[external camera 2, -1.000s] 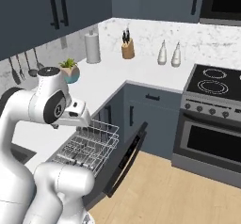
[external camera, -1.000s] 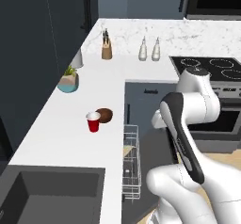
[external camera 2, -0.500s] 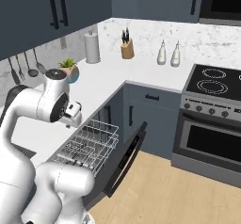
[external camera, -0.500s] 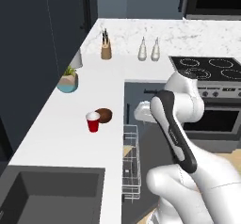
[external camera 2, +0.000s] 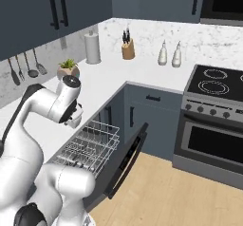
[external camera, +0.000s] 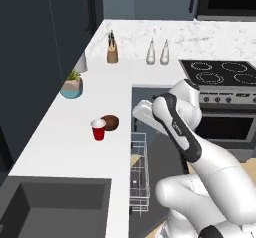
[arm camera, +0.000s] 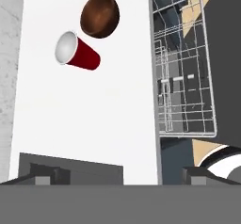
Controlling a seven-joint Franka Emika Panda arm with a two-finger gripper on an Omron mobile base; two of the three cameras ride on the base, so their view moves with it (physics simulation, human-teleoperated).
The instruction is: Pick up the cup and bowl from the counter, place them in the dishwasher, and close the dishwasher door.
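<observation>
- Sitting upright on the white counter (external camera: pixel 65 132), the red cup (external camera: pixel 98 130) is at centre left of the left base view, white inside facing up, not yet picked.
- Dark-brown bowl (external camera: pixel 110 123) sits just beside the cup, touching or nearly so; can't tell which.
- Hand view: cup (arm camera: pixel 76 53) at upper left, bowl (arm camera: pixel 99 15) above it near the top edge, both on the counter (arm camera: pixel 84 124).
- Cup's long axis is vertical in the room; in the hand view it runs slantwise, white rim toward the left, red base toward lower right.
- Gripper (arm camera: pixel 117 176) at the bottom edge of the hand view, finger tips (arm camera: pixel 44 175) far apart, jaws wide with nothing between them.
- Key relation: cup lies up and left of the jaws in the hand view, well apart, bare counter between; bowl further along the same line.
- In the left base view the hand (external camera: pixel 145 113) hangs over the counter edge, right of cup and bowl, above the rack.
- Dishwasher rack (external camera: pixel 140 172) is pulled out, white wire, lower centre of the left base view; fills the right half of the hand view (arm camera: pixel 183 77).
- Dishwasher door (external camera 2: pixel 126 161) hangs open, lower centre of the right base view.
- Judgement: approach stage; the next move likely needs the hand carried left over the cup, then down.
- Risk: bowl so close that a finger may knock it.
- Teal plant pot (external camera: pixel 71 85), knife block (external camera: pixel 112 52), two white bottles (external camera: pixel 158 52) further back, upper part of the left base view.
</observation>
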